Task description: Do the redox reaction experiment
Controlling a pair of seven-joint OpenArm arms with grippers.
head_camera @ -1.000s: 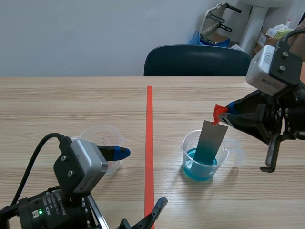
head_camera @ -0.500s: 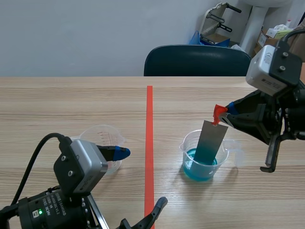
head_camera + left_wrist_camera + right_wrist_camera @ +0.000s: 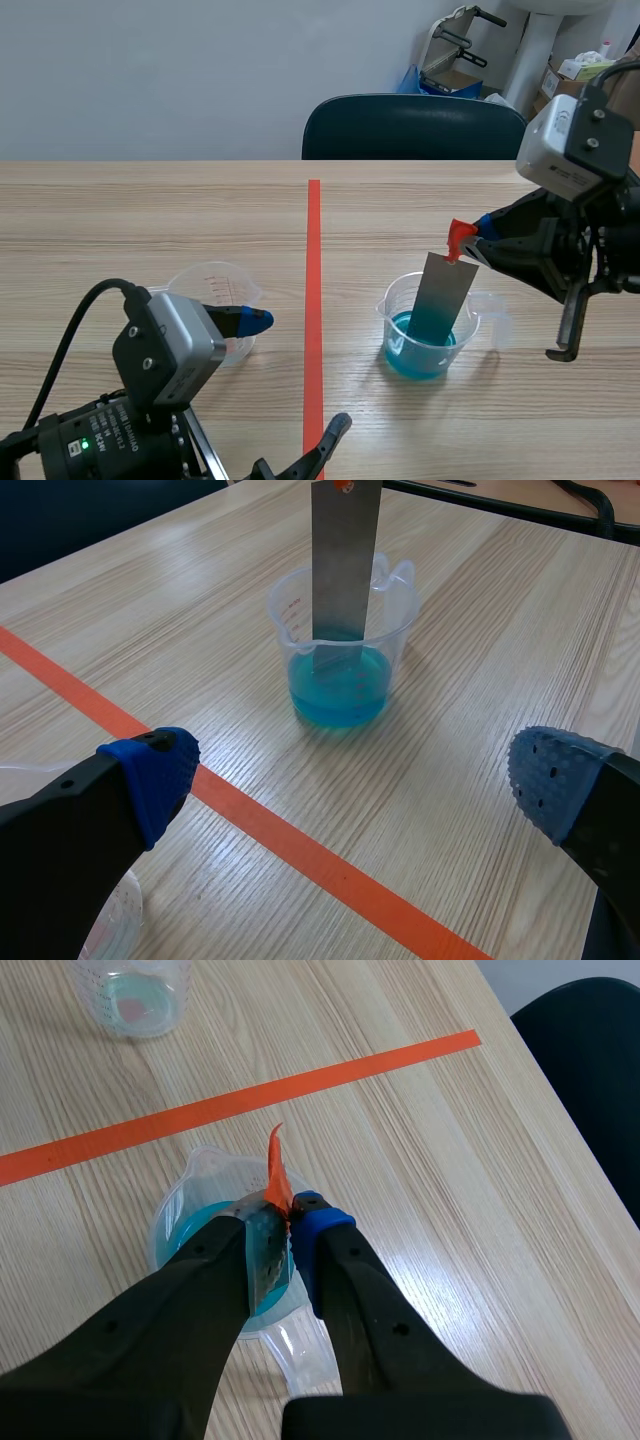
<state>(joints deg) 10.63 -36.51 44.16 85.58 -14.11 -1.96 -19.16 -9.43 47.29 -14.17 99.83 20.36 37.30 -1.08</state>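
A clear beaker (image 3: 428, 330) with blue liquid (image 3: 338, 685) stands right of the tape line. A grey metal strip (image 3: 442, 298) with an orange tag (image 3: 459, 238) at its top dips into the liquid. My right gripper (image 3: 478, 240) is shut on the strip's top end, seen also in the right wrist view (image 3: 283, 1222) above the beaker (image 3: 200, 1230). A clear beaker (image 3: 214, 305) with a little pale liquid sits left of the line, by my left gripper (image 3: 290, 375), which stands open. In the left wrist view the beaker (image 3: 340, 630) and strip (image 3: 344, 565) lie ahead of the open fingers (image 3: 150, 770).
An orange-red tape line (image 3: 314, 300) runs down the table's middle. A dark chair (image 3: 412, 126) stands behind the far edge. The second beaker (image 3: 133, 995) shows beyond the line in the right wrist view.
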